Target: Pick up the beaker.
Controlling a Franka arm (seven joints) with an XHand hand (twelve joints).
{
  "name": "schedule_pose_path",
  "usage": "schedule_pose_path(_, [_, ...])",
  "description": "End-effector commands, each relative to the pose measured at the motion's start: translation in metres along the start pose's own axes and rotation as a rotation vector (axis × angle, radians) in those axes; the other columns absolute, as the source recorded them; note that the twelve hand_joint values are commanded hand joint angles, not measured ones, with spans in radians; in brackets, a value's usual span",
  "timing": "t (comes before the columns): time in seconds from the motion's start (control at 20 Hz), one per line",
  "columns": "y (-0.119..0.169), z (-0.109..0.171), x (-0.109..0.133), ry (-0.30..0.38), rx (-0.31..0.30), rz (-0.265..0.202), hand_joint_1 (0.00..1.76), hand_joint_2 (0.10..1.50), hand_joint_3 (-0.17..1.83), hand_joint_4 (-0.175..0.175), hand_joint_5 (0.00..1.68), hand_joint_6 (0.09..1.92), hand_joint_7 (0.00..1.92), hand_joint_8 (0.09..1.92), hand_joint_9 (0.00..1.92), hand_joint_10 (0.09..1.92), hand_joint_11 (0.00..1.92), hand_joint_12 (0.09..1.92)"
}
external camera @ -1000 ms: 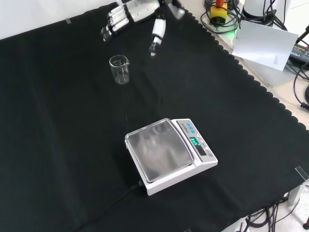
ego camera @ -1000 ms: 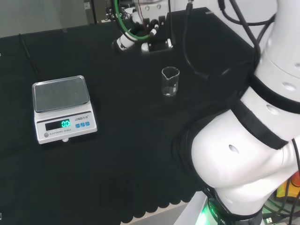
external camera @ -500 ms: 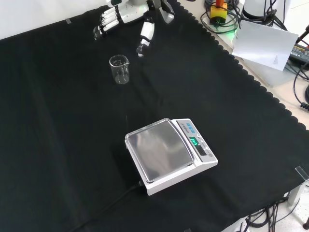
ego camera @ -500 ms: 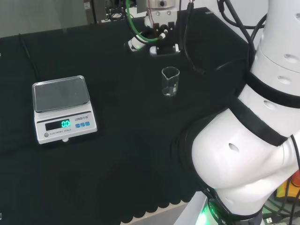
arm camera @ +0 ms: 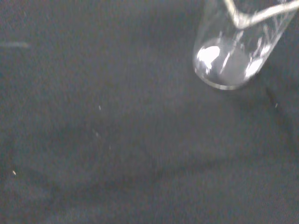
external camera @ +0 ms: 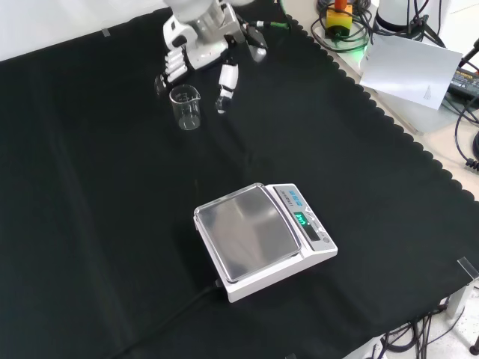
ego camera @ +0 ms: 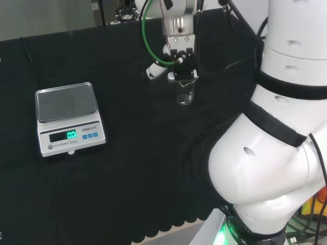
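Since the earlier frame, the hand [external camera: 196, 51] has been brought down beside the beaker [external camera: 185, 107], fingers spread to one side and thumb to the other, nothing grasped. Upright on the black cloth [external camera: 90, 224], the beaker is seen well apart from the scale [external camera: 262, 239].

clear glossy glass beaker [external camera: 185, 107] on matt black cloth [external camera: 90, 224].
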State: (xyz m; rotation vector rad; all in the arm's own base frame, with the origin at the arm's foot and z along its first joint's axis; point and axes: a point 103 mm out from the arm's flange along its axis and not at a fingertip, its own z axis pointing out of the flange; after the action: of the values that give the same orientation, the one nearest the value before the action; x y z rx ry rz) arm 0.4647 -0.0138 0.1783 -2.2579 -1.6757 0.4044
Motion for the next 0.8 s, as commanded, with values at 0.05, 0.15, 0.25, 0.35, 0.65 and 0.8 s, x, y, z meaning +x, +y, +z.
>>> schedule_pose_path(0.05, [0.014, 0.017, -0.011, 0.023, 0.015, 0.038, 0.41, 0.76, 0.1, 0.012, 0.03, 0.09, 0.0, 0.3, 0.06, 0.81, 0.0, 1.26])
schedule_pose_path(0.15, [0.015, 0.021, -0.021, 0.029, 0.018, 0.055, 0.41, 0.76, 0.1, 0.012, 0.03, 0.09, 0.0, 0.3, 0.06, 0.81, 0.0, 1.26])
schedule_pose_path(0.25, [0.016, 0.026, -0.031, 0.04, 0.024, 0.074, 0.41, 0.76, 0.1, 0.012, 0.03, 0.09, 0.0, 0.3, 0.06, 0.81, 0.0, 1.26])
schedule_pose_path(0.35, [0.018, 0.031, -0.044, 0.059, 0.023, 0.093, 0.41, 0.76, 0.1, 0.013, 0.03, 0.09, 0.0, 0.3, 0.06, 0.81, 0.0, 1.26])
schedule_pose_path(0.65, [0.018, 0.055, -0.058, 0.125, -0.038, 0.126, 0.41, 0.76, 0.1, 0.013, 0.02, 0.09, 0.0, 0.3, 0.05, 0.81, 0.0, 1.25])
schedule_pose_path(0.8, [0.017, 0.067, -0.054, 0.139, -0.08, 0.133, 0.41, 0.76, 0.1, 0.014, 0.01, 0.09, 0.0, 0.29, 0.05, 0.81, 0.0, 1.25])
